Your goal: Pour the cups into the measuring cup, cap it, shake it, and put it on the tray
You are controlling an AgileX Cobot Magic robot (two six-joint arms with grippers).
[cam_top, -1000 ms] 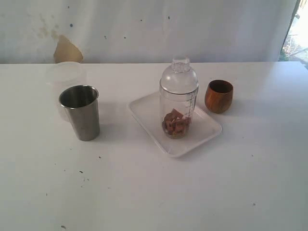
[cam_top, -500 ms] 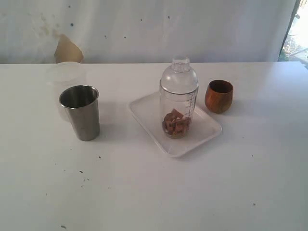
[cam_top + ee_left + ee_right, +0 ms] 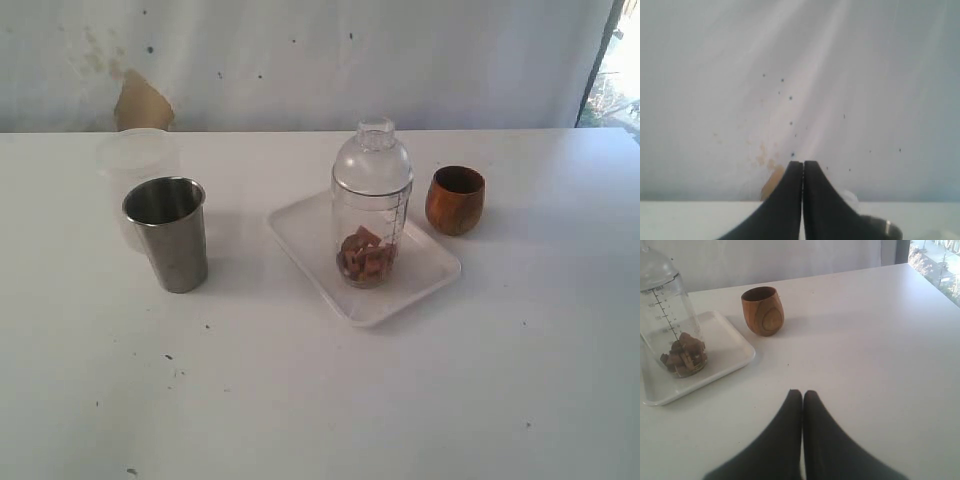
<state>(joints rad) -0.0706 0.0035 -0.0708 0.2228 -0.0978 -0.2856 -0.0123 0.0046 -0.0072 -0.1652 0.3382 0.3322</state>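
Observation:
The clear measuring cup (image 3: pixel 371 215) stands upright on the white tray (image 3: pixel 305 240), wearing a domed clear cap, with brown pieces in its bottom. The same measuring cup (image 3: pixel 667 320) and tray (image 3: pixel 727 347) also show in the right wrist view. The steel tumbler (image 3: pixel 168 233) stands left of the tray. Its rim (image 3: pixel 885 227) peeks out in the left wrist view. The wooden cup (image 3: pixel 454 200) stands right of the tray, and the right wrist view shows this wooden cup (image 3: pixel 763 310) too. Neither arm shows in the exterior view. My left gripper (image 3: pixel 803 163) is shut and empty, facing the back wall. My right gripper (image 3: pixel 803 392) is shut and empty above the table.
A frosted white plastic tub (image 3: pixel 137 160) stands behind the steel tumbler. A white wall with a tan patch (image 3: pixel 140 103) closes the far side of the table. Bright window light comes in at the right edge (image 3: pixel 612 90).

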